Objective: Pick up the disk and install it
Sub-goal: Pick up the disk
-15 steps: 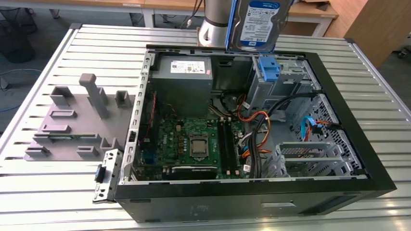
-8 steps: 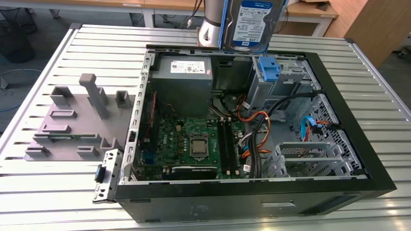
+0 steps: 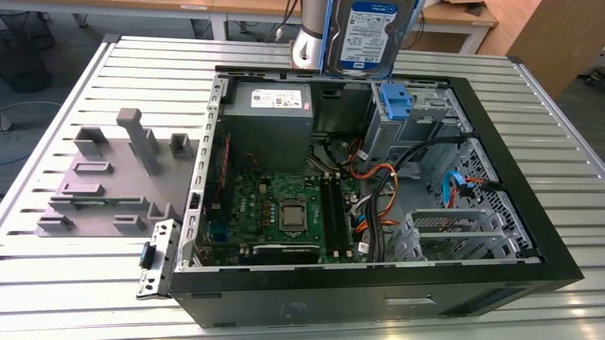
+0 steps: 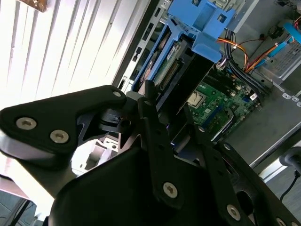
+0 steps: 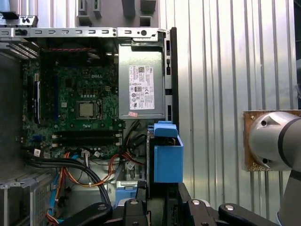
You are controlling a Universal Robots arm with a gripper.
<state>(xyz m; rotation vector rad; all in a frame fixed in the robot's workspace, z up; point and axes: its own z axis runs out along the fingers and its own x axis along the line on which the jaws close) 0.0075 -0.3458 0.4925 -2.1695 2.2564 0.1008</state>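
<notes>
The disk (image 3: 372, 32), a silver drive with a white-and-blue label in a blue carrier, hangs upright above the far edge of the open computer case (image 3: 529, 234). In both wrist views I see it edge-on, with the blue carrier (image 4: 202, 23) (image 5: 168, 157) pointing away from the wrist. My gripper (image 4: 167, 108) (image 5: 162, 193) is shut on the disk, its black fingers (image 4: 149, 101) pressing on the two sides. The disk is over the middle of the case's far edge, between the grey power supply (image 3: 269, 106) and the drive bay holding a blue bracket (image 3: 397, 99).
Inside the case lie the green motherboard (image 3: 283, 205), orange and black cables (image 3: 378, 184) and a metal drive cage (image 3: 454, 227). A grey fixture with upright blocks (image 3: 113, 177) stands on the slatted table (image 3: 95, 283) at the exterior view's left. The arm's silver link (image 3: 307, 42) is behind the disk.
</notes>
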